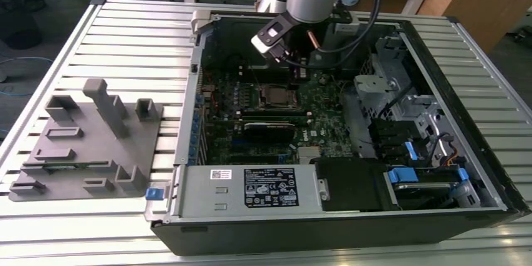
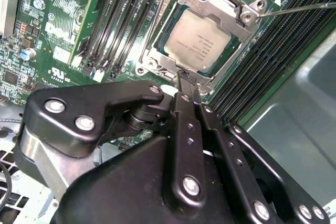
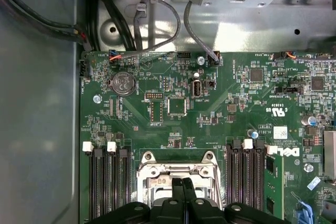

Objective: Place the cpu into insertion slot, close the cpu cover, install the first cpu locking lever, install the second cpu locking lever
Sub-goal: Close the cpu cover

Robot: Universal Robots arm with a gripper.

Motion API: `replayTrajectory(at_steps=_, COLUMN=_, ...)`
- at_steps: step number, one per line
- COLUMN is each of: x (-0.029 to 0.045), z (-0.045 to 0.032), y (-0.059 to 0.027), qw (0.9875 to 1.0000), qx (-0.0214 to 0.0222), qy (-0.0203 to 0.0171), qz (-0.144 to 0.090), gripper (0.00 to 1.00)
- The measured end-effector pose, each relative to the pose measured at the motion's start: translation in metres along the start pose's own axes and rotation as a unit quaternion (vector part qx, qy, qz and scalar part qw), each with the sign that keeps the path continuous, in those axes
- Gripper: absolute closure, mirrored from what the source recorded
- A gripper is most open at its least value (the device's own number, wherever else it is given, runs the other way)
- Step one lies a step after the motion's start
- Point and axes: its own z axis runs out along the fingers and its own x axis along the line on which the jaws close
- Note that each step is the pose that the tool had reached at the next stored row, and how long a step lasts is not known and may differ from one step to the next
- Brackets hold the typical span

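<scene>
Gripper (image 2: pixel 183 78) fingers together, nothing held, at cpu cover (image 2: pixel 218 8) edge; cpu (image 2: pixel 202 43) seated, cover down; lever (image 2: pixel 299 8) prob. still unlatched.

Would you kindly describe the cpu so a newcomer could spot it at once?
In the open computer case, find the green motherboard. Between its black memory slots lies the cpu, the only dull silver square, framed by the cpu cover.

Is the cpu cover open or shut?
Shut: in the second wrist view the cpu cover lies flat, framing the seated cpu.
</scene>
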Motion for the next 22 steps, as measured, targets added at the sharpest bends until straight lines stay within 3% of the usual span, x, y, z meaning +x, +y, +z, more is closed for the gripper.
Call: replayTrajectory(at_steps=22, x=0.0000, z=0.0024, y=-0.0058, qw=1.0000, qx=0.0000, qy=0.0000, qz=0.000, gripper=0.89)
